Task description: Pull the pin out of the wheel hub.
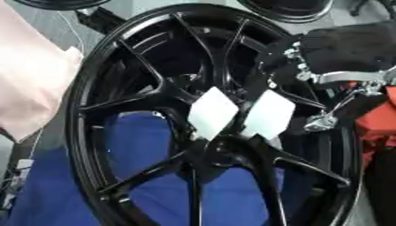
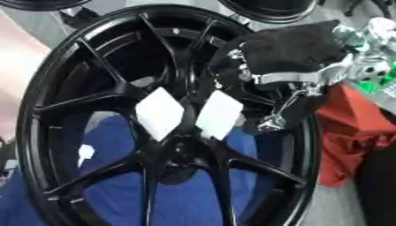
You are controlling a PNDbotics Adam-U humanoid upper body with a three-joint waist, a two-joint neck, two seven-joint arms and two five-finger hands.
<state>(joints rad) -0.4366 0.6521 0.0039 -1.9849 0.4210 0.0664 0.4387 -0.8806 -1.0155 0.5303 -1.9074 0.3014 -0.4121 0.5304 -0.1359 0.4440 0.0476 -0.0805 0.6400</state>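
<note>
black wheel hub point(image 1: 116, 79) fills view; right robot hand point(image 2: 294, 55) over its rim.

A blue cloth point(image 1: 147, 185) covers the support beneath the black wheel point(image 1: 93, 106).

This looks like a workshop for car wheels. A big black wheel point(image 1: 209, 119) stands close to the camera, more black rims point(image 2: 278, 9) lie behind it, and blue cloth point(image 1: 147, 176) and red cloth point(image 2: 352, 132) lie around.
</note>
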